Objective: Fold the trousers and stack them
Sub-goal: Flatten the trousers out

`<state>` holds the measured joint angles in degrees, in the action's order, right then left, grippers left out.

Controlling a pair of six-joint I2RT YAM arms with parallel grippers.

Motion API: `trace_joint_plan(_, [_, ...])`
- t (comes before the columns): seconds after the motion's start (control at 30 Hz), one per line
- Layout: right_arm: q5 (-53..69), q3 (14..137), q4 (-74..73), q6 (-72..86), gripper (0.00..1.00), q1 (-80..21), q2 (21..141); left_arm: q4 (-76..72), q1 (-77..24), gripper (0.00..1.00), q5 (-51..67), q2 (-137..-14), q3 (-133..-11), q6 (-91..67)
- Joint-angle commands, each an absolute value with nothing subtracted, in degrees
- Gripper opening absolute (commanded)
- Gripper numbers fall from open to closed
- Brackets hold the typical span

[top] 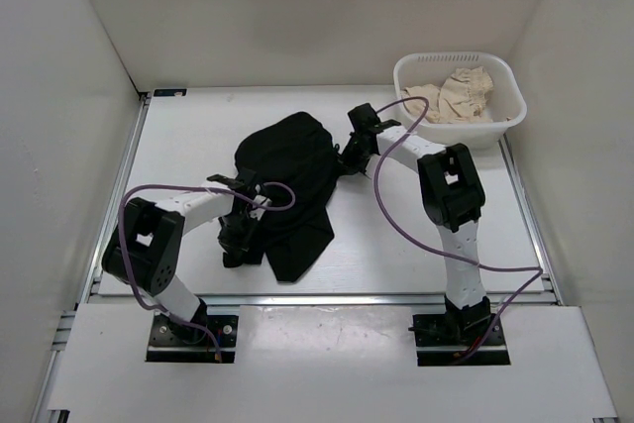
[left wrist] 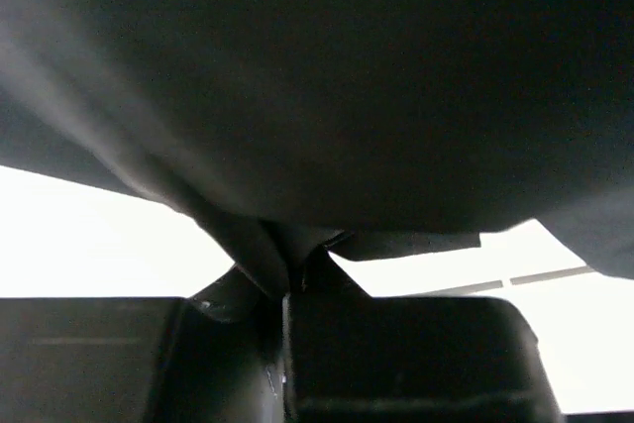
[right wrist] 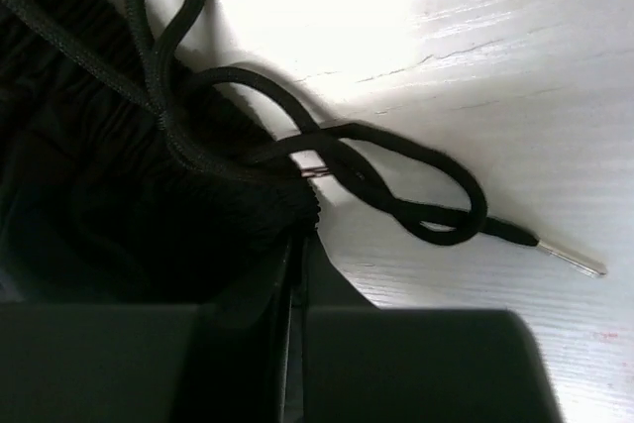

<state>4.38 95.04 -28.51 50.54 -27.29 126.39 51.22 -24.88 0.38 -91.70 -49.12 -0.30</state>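
Plainly, little of the folding is done. On the left, the left gripper (top: 238, 233) is seen low at the near left edge of the trousers (top: 289, 180). In its wrist view the jaws are closed tight on a pinch of black fabric, which is draped up and over the camera. The trousers are bunched in a rough heap at the middle of the table (top: 188, 136), between the two arms, with a rounded hump at the far side and a flatter flap spread toward the near edge. No clean fold line can be made out, and legs and waist cannot be told apart from above. Further right, the right gripper (top: 349, 154) is pressed against the heap's right edge. Its wrist view shows the jaws closed on the gathered waistband, just where the drawstring (right wrist: 376, 180) comes out and is looped loose on the bare tabletop. At the far right corner a white basket (top: 507, 96) is stood, well apart from the trousers, with a beige cloth (top: 458, 94) crumpled inside. The task is judged to be at an early stage: the garment is gripped at two edges, but it is yet to be spread flat, folded and stacked.
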Motion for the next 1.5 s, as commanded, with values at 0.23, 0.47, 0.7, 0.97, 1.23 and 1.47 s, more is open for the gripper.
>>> trace_joint_plan(0.23, [-4.9,74.6,-32.4,44.2,0.0,-20.8,98.4,47.8,2.7,0.14,-20.4,-78.1,-54.8,0.0])
trace_joint_plan(0.47, [-16.6,66.8,-44.2,40.0,0.0,-17.1,76.0,49.0,15.5,0.14,-19.9,-80.8,-73.1,0.0])
trace_joint_plan(0.7, [-18.0,65.7,-49.5,38.8,0.0,-11.2,65.8,50.9,13.9,0.14,-22.8,-97.7,-95.5,0.0])
trace_joint_plan(0.97, [-19.5,68.6,-54.2,35.8,0.0,-8.8,64.5,60.5,-1.0,0.89,-22.6,-107.4,-104.8,0.0])
trace_joint_plan(1.23, [-17.8,66.7,-53.2,36.4,0.0,-8.3,64.5,64.4,-16.1,1.0,-9.9,-85.7,-83.7,0.0])
trace_joint_plan(1.47, [-18.4,62.3,-52.0,36.4,0.0,-7.1,65.0,65.2,-38.0,1.0,3.6,-80.4,-59.9,0.0])
